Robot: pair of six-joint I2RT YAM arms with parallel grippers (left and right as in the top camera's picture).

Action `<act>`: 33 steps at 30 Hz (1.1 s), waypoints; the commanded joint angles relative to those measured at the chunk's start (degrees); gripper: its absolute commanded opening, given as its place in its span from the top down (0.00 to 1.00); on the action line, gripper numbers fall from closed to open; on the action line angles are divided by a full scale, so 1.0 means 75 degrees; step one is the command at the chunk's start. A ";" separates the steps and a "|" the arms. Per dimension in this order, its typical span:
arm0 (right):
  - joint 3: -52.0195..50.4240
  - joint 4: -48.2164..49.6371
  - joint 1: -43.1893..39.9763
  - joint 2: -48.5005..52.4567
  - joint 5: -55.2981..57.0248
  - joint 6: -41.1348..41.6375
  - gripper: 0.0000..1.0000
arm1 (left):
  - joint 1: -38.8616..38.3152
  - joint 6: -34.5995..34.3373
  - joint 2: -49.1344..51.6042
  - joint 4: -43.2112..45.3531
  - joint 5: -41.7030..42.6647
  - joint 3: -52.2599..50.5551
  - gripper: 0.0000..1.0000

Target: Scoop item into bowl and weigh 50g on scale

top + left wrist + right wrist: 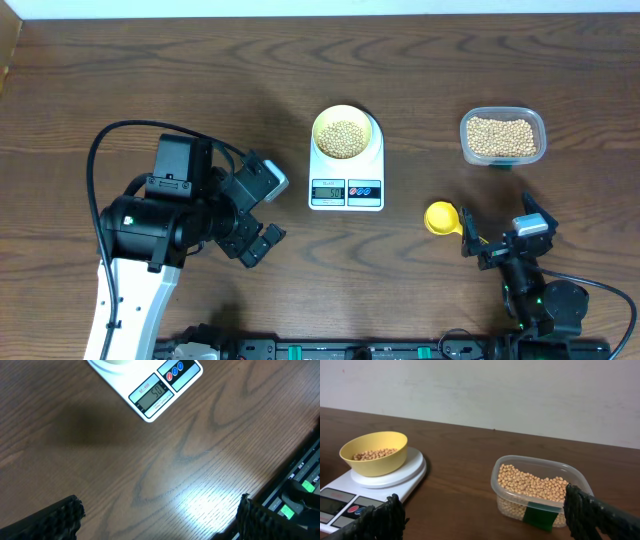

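Two grippers hang released over the dark wooden counter near its front edge, neither holding anything: the right gripper point(500, 235) with its jaws spread wide, the left gripper point(268, 212) likewise. Just beside the right gripper, on its left, lies the bright yellow plastic scoop point(440, 217), its round cup toward the counter's middle and its short handle pointing back at that gripper, so the long axis runs roughly along the front edge; the right arm is far the nearer to it. Beyond, toward the back right corner, stands the clear rounded-rectangular plastic container point(464, 135), with a layer of beans left in it. The white flat rectangular digital scale point(346, 190) sits at the counter's middle, nearer the left gripper, display edge toward the front. On its platform rests the small round pale yellow bowl point(316, 133), upright, holding the tiny round beige-tan beans point(346, 138) in a shallow mound well below the rim. In the left wrist view the display's digits look like fifty, so the weighing seems about met; any correction would likely fall to the right arm and scoop.
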 commanded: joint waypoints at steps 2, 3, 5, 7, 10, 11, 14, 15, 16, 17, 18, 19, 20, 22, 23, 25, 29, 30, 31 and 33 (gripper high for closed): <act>-0.0032 -0.0015 0.0058 -0.0052 0.0058 -0.0047 0.01 | 0.0032 0.0076 -0.0035 -0.0029 0.0122 0.0093 0.00; -0.0032 -0.0015 0.0058 -0.0050 0.0058 -0.0047 0.01 | 0.0032 0.0076 -0.0035 -0.0029 0.0119 0.0093 0.00; -0.0032 -0.0015 0.0058 -0.0050 0.0061 -0.0047 0.01 | 0.0032 0.0076 -0.0035 -0.0026 0.0119 0.0093 0.00; -0.0032 -0.0015 0.0058 -0.0050 0.0058 -0.0047 0.01 | 0.0032 0.0076 -0.0035 -0.0029 0.0119 0.0093 0.00; -0.0032 -0.0015 0.0058 -0.0050 0.0058 -0.0047 0.01 | 0.0032 0.0076 -0.0035 -0.0029 0.0122 0.0093 0.00; -0.0032 -0.0015 0.0058 -0.0050 0.0058 -0.0047 0.01 | 0.0032 0.0076 -0.0035 -0.0029 0.0122 0.0093 0.00; -0.0032 -0.0015 0.0058 -0.0050 0.0058 -0.0047 0.01 | 0.0032 0.0076 -0.0035 -0.0029 0.0122 0.0093 0.00; -0.0032 -0.0015 0.0058 -0.0050 0.0061 -0.0047 0.01 | 0.0032 0.0076 -0.0035 -0.0029 0.0122 0.0093 0.00; -0.0032 -0.0015 0.0058 -0.0050 0.0058 -0.0047 0.01 | 0.0032 0.0076 -0.0035 -0.0029 0.0122 0.0093 0.00; -0.0032 -0.0015 0.0058 -0.0050 0.0058 -0.0047 0.01 | 0.0032 0.0076 -0.0035 -0.0029 0.0119 0.0093 0.00; -0.0032 -0.0015 0.0058 -0.0050 0.0058 -0.0047 0.01 | 0.0032 0.0076 -0.0035 -0.0029 0.0119 0.0093 0.00; -0.0032 -0.0012 0.0058 -0.0050 0.0058 -0.0047 0.01 | 0.0032 0.0073 -0.0035 -0.0029 0.0122 0.0093 0.00; -0.0032 -0.0015 0.0058 -0.0050 0.0058 -0.0047 0.01 | 0.0032 0.0076 -0.0035 -0.0029 0.0122 0.0093 0.00; -0.0032 -0.0012 0.0058 -0.0052 0.0058 -0.0047 0.01 | 0.0032 0.0076 -0.0035 -0.0029 0.0122 0.0093 0.00; -0.0032 -0.0012 0.0058 -0.0050 0.0058 -0.0047 0.01 | 0.0032 0.0076 -0.0035 -0.0029 0.0122 0.0093 0.00; -0.0032 -0.0012 0.0058 -0.0050 0.0058 -0.0047 0.01 | 0.0032 0.0076 -0.0035 -0.0029 0.0122 0.0093 0.00; -0.0032 -0.0012 0.0058 -0.0050 0.0061 -0.0047 0.01 | 0.0032 0.0073 -0.0035 -0.0029 0.0122 0.0093 0.00; -0.0032 -0.0012 0.0058 -0.0050 0.0058 -0.0047 0.01 | 0.0032 -0.0047 -0.0035 -0.0070 0.0154 0.0093 0.00; -0.0032 -0.0012 0.0058 -0.0050 0.0058 -0.0047 0.01 | 0.0032 -0.0181 -0.0035 -0.0154 0.0152 0.0093 0.00; -0.0032 -0.0015 0.0058 -0.0050 0.0061 -0.0047 0.01 | 0.0032 -0.0393 -0.0038 -0.0236 0.0245 0.0093 0.00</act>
